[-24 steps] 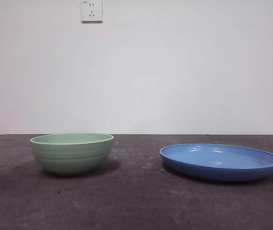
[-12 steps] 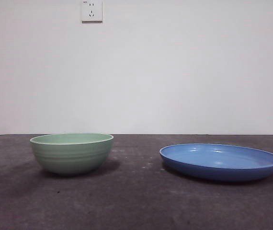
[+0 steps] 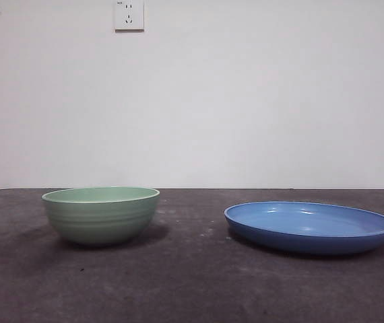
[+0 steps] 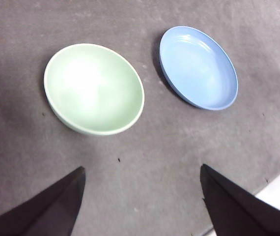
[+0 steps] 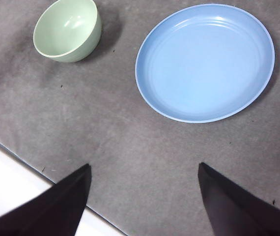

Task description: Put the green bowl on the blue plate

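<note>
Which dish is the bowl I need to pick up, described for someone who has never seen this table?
On the dark grey table, two dishes sit apart from each other below a white wall. The bowl is the one under the wall socket. It is pale green, deep and ridged outside, while the plate is blue, wider and shallow.

Dark grey table point(image 3: 192, 282) bearing green bowl point(image 3: 101, 214), blue plate point(image 3: 310, 227), apart.

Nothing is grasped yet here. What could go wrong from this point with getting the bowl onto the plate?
1. The green bowl has a smooth, sloping wall; a rim pinch by the left hand, whose jaws stand open above it, may slip or tip it.
2. The blue plate is shallow with a low rim; an off-centre set-down might leave the bowl straddling that rim.
</note>
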{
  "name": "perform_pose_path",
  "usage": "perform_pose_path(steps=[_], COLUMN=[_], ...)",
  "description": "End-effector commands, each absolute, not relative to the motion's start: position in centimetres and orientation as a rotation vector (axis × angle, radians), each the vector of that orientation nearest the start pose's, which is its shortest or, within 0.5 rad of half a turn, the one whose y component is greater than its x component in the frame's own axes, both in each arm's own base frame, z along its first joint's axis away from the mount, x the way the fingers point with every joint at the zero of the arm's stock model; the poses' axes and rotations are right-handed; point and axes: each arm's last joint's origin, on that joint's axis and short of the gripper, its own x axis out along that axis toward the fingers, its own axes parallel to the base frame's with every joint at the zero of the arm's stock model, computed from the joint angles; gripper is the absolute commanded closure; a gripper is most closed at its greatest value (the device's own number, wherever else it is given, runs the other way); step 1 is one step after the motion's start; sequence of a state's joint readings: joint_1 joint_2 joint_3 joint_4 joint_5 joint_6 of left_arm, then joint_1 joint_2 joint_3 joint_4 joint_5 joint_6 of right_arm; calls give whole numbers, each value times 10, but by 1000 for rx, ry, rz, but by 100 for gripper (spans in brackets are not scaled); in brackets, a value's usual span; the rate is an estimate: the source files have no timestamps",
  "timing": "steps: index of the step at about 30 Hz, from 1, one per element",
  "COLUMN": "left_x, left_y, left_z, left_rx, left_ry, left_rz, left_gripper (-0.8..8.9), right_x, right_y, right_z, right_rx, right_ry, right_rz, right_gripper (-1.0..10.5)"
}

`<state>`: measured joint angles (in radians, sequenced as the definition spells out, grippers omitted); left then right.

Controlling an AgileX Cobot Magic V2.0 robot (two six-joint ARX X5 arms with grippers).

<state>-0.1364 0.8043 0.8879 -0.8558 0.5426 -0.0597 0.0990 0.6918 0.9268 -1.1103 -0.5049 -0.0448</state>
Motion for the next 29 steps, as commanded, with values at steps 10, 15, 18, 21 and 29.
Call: perform_pose_path(steps=[10, 15, 18, 21, 29], left_x=[221, 258, 276, 291, 323], left_y=[-66, -80, -87, -92, -101], left_z=[330, 312, 294, 275, 222], left_rx=[-97, -14, 20, 26, 49], left_ry=[886, 969, 1009, 1050, 1168], left_rz=[-480, -422, -411, -403, -367], left_gripper=[441, 441, 441, 441, 441], right_x=[100, 100, 100, 100, 100], right_y=[24, 24, 24, 24, 24], right_z=[322, 322, 322, 322, 322], right_rx=[140, 140, 140, 140, 140], right_ry=[835, 835, 835, 835, 835], right_rz=[588, 588, 588, 588, 588], right_gripper=[599, 599, 599, 599, 599])
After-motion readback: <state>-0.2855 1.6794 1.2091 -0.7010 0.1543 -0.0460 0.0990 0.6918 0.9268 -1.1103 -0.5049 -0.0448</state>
